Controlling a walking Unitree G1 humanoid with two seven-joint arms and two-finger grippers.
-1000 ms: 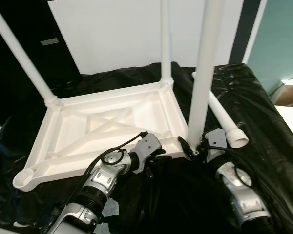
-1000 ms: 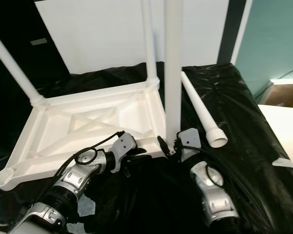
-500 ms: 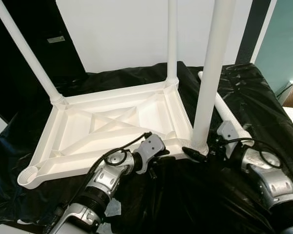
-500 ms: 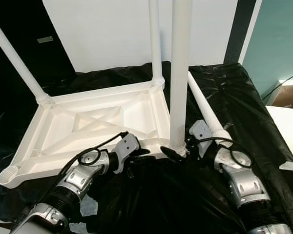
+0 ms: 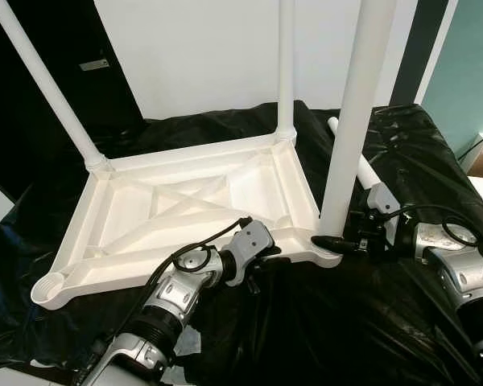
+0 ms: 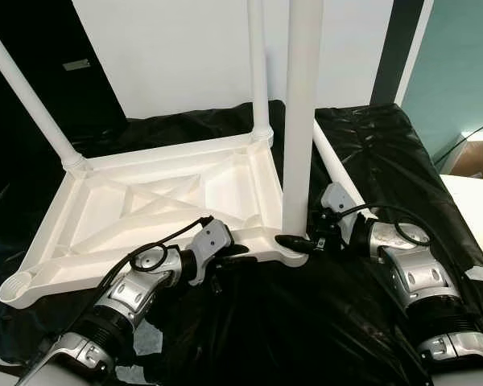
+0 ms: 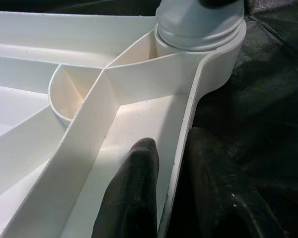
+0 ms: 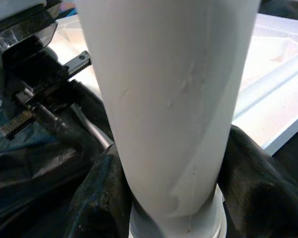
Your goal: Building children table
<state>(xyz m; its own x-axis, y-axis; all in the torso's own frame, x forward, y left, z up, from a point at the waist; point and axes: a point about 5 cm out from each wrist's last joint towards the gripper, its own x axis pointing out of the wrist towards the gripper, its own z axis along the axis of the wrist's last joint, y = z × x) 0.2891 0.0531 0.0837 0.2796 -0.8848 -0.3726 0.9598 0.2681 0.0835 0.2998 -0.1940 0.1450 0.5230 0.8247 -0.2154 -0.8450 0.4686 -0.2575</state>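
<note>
Standing in the tabletop point(image 5: 185, 217) at frame centre, three legs are in; the right gripper point(image 5: 338, 241) clamps the third leg point(image 5: 350, 137), the left gripper point(image 7: 164, 198) pinches the rim, one spare leg point(image 5: 362, 170) remains.

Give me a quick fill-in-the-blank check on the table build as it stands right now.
1. The white tabletop lies ____ on the black sheet.
2. The right gripper is closed around a white ____.
3. ____ legs stand in corner sockets.
4. The left gripper pinches the tabletop's ____.

Missing words: upside down; leg; Three; rim
</note>
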